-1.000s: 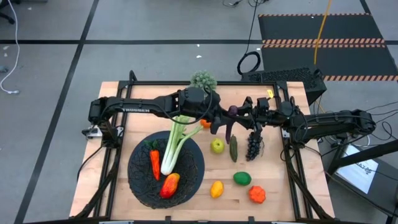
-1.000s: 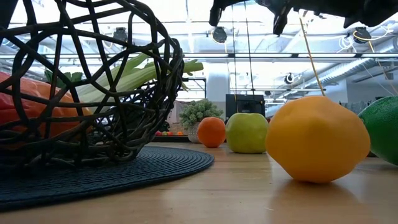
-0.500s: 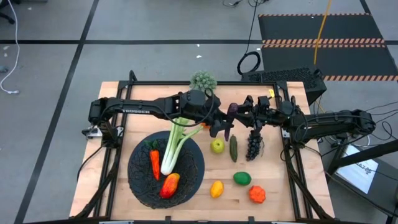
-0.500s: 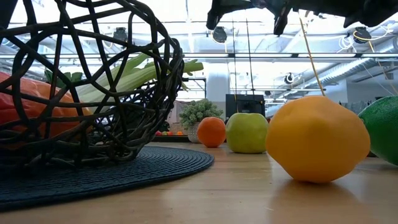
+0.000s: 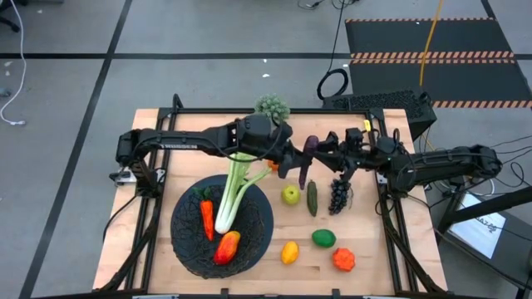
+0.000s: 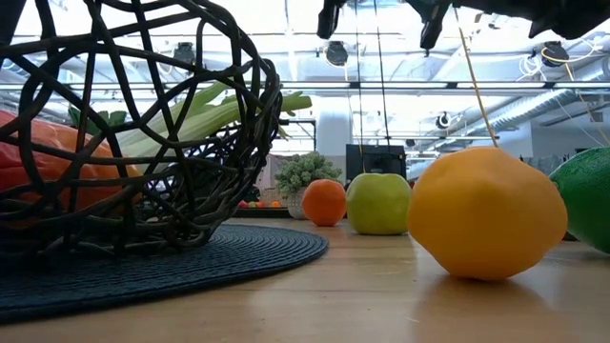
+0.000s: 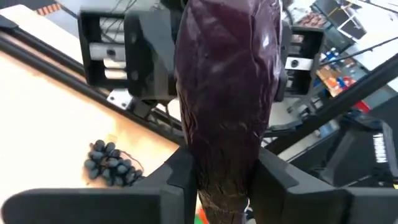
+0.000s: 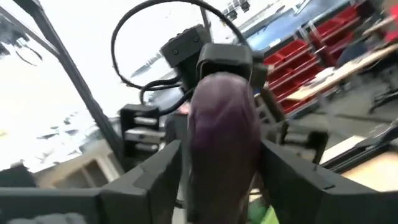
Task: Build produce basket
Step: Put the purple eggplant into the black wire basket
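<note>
1 camera looks straight down, 1 sits at tabletop level, 2 wrist cameras face each other closely.

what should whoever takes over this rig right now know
Left hand: shut on the purple eggplant, in the air above the table.
Right hand: at the same eggplant from the other side; grip unclear.
Done: carrot, celery and mango lie in the basket.
Left, all on the table: orange, apple, cucumber, grapes, lemon, lime, tomato, plus the eggplant in hand.
</note>
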`<state>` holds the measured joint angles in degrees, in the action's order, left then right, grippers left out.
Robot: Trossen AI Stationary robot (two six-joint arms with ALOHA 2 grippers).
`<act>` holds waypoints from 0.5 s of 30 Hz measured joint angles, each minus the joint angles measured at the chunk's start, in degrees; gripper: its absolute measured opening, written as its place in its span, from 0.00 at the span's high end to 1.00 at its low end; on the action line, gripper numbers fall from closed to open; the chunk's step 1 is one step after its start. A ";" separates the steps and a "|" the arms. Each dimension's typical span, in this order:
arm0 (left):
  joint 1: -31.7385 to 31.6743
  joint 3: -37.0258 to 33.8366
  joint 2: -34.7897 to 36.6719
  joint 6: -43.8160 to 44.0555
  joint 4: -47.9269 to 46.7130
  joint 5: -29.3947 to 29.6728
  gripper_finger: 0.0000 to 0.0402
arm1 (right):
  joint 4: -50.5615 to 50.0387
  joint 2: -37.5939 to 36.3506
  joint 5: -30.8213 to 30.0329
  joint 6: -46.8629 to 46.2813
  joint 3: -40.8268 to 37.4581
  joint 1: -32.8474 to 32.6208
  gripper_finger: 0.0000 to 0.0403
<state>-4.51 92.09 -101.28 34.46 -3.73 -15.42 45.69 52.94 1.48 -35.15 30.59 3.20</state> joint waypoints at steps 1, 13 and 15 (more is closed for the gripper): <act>0.02 0.00 1.12 -0.47 -1.66 -0.24 0.72 | -0.03 -0.15 0.00 -1.24 0.00 -0.55 0.46; 0.14 0.08 14.84 -10.29 -24.00 1.20 0.71 | -1.81 -1.92 -11.67 -4.54 -0.07 -9.06 0.49; 0.59 0.04 16.31 -9.40 -26.47 1.93 0.70 | -2.00 -1.96 -14.82 -4.50 -0.07 -10.25 0.50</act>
<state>-3.92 92.14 -84.97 25.06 -30.20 -13.49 43.70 50.98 -13.34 -39.64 30.52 -7.05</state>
